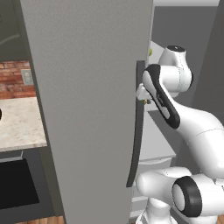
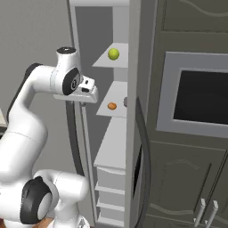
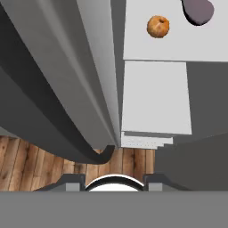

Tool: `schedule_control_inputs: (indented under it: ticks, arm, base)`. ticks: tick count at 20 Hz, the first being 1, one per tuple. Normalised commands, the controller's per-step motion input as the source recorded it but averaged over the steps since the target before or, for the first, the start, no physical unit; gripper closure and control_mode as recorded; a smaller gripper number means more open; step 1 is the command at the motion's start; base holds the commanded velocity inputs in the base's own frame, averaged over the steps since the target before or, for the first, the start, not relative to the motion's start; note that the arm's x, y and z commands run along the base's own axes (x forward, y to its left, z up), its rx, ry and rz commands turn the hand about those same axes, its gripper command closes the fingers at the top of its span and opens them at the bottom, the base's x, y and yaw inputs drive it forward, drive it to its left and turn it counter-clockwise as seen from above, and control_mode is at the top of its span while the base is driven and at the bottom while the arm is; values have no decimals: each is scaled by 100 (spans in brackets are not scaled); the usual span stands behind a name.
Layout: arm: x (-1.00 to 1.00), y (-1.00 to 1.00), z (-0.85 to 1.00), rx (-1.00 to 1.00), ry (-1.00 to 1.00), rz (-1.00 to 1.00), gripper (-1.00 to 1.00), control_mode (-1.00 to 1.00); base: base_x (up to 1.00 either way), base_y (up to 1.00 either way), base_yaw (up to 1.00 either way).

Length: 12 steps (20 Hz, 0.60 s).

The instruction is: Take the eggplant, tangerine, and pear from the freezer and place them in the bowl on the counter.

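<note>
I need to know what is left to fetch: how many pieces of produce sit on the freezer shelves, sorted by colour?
Yellow-green (pear): 1
Orange (tangerine): 1
Dark purple (eggplant): 1
Total: 3

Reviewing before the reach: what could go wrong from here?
1. The freezer door looks only partly open, so the arm may clip it reaching in.
2. The tangerine is round and could roll off its shelf if nudged.
3. The eggplant sits close beside it, crowding a grasp.
</note>
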Motion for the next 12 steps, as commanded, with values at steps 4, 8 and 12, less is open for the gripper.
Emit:
schedule_control_inputs:
  ticks: [4, 8, 12]
  arm:
    - [-20, 0, 0, 0, -1, 0, -100, -100]
    - [-44, 0, 0, 0, -2, 0, -100, -100]
    - [-48, 0, 0, 0, -1, 0, -100, -100]
  base:
    - [0, 0, 0]
    - [0, 0, 0]
    - [0, 0, 0]
